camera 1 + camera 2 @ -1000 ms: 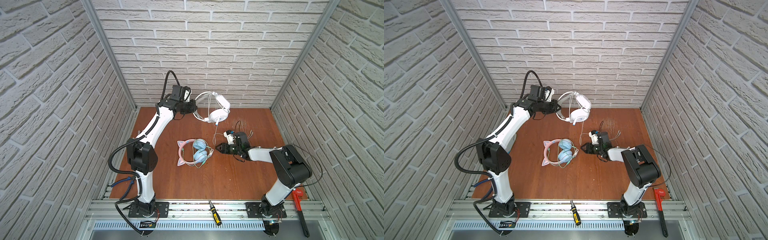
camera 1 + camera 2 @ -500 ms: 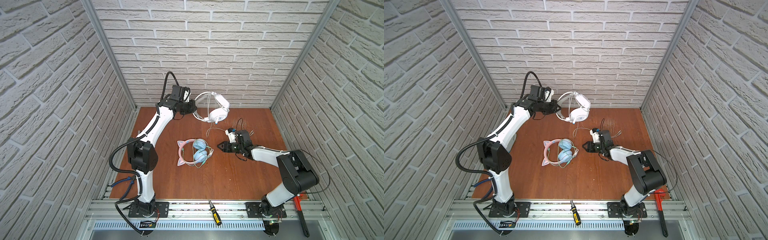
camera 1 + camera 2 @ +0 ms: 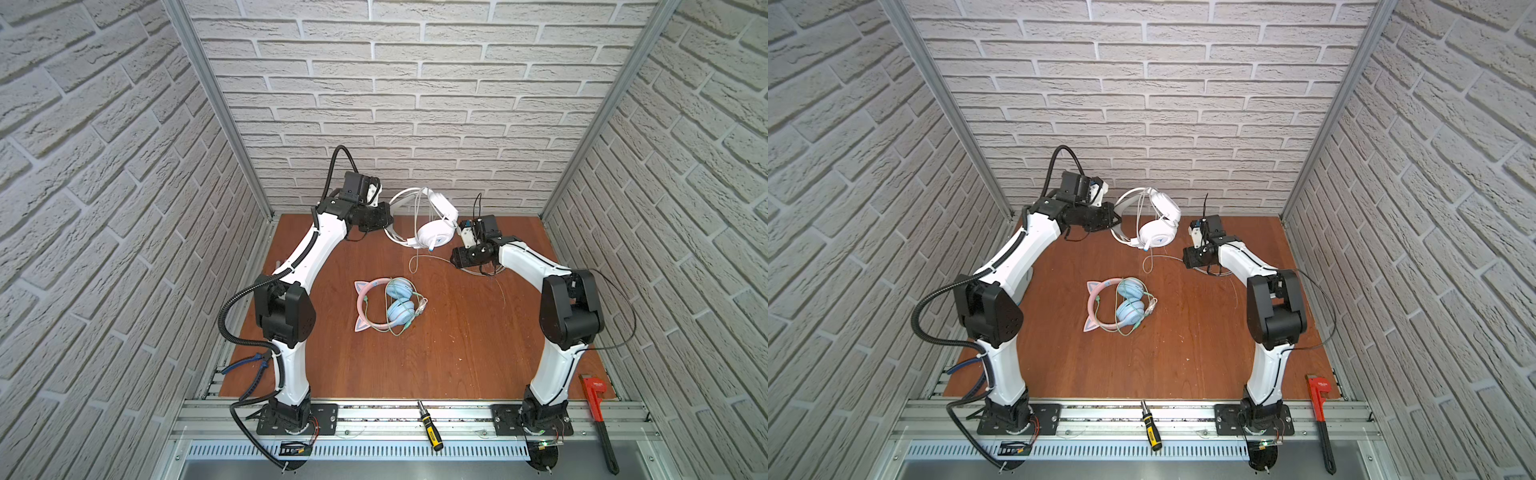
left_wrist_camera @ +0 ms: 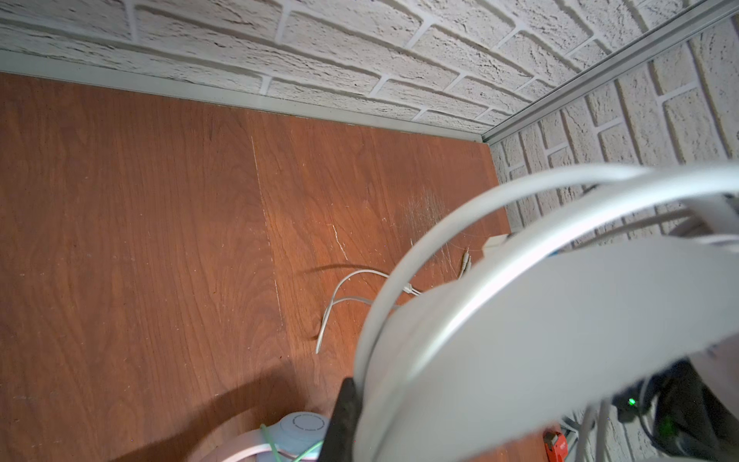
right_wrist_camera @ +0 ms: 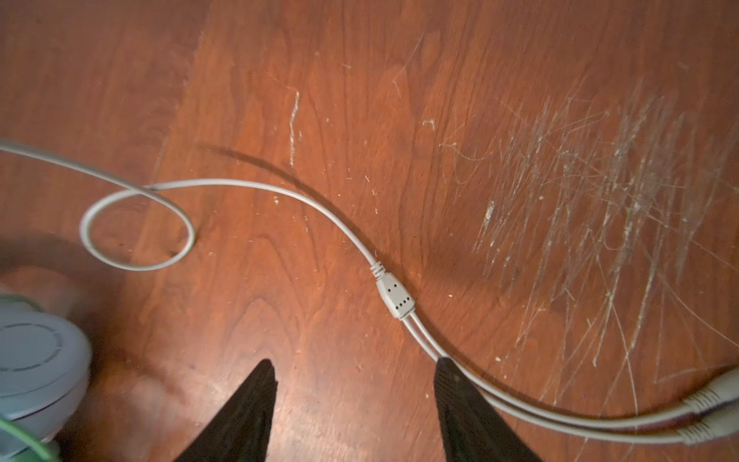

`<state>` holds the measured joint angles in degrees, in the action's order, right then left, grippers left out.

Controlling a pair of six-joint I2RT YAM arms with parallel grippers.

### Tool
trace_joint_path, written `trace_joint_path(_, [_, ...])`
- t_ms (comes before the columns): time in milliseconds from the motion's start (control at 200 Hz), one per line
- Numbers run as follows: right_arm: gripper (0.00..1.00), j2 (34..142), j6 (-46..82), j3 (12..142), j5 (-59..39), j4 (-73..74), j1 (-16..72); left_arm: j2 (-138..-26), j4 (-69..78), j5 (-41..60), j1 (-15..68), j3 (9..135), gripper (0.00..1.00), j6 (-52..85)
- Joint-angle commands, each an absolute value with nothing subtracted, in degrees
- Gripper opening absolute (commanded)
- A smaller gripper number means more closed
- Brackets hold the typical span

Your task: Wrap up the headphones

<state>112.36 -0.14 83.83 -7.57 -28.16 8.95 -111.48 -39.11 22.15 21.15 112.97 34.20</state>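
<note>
The white headphones (image 3: 434,232) (image 3: 1156,235) hang above the back of the table. My left gripper (image 3: 384,218) (image 3: 1113,220) is shut on their headband (image 4: 520,320), which hides all but one finger (image 4: 344,420). Their white cable (image 3: 415,266) (image 5: 280,192) trails down onto the wood and loops. My right gripper (image 3: 455,257) (image 5: 352,368) hovers low over the table, open and empty. The cable's splitter (image 5: 394,296) lies just ahead of it, and the two thin leads run along one finger (image 5: 460,400). The pink cat-ear headphones (image 3: 386,305) (image 3: 1117,305) lie flat mid-table with their green cable.
A screwdriver (image 3: 430,428) lies on the front rail, a red pipe wrench (image 3: 598,415) at the front right, and blue pliers (image 3: 249,365) beside the left arm. Brick walls close in the back and both sides. The two cable plugs (image 5: 708,400) rest on scratched wood.
My right gripper has moved toward the back wall, closer to the white headphones, and its jaws have spread wider. The left arm holds still with the headphones.
</note>
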Motion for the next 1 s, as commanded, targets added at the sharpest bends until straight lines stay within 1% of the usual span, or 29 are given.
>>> trace_joint_path(0, [0.65,116.0,-5.2,87.4,-5.3,-35.1,9.1,-108.7,-36.8,24.6,20.6,113.1,0.0,34.1])
trace_joint_path(215, [0.63,120.9,-6.3,91.3,-6.5,-36.2,9.1,-108.8,-37.5,24.3,20.3,113.1,0.0,34.0])
trace_joint_path(455, [0.6,124.8,-7.1,95.6,-5.4,-38.5,9.1,-109.1,-37.7,24.3,20.3,113.1,0.0,34.2])
trace_joint_path(695, [0.63,122.8,-9.9,95.4,-3.7,-36.5,9.3,-109.3,-37.9,24.3,20.3,113.3,0.0,34.4])
trace_joint_path(875, [0.63,127.7,-11.4,101.4,-3.3,-41.6,9.3,-109.6,-38.1,24.3,20.4,113.2,0.0,34.5])
trace_joint_path(995, [0.63,129.2,-11.2,102.3,-2.8,-42.2,9.3,-109.3,-38.3,24.2,20.4,113.2,0.0,34.4])
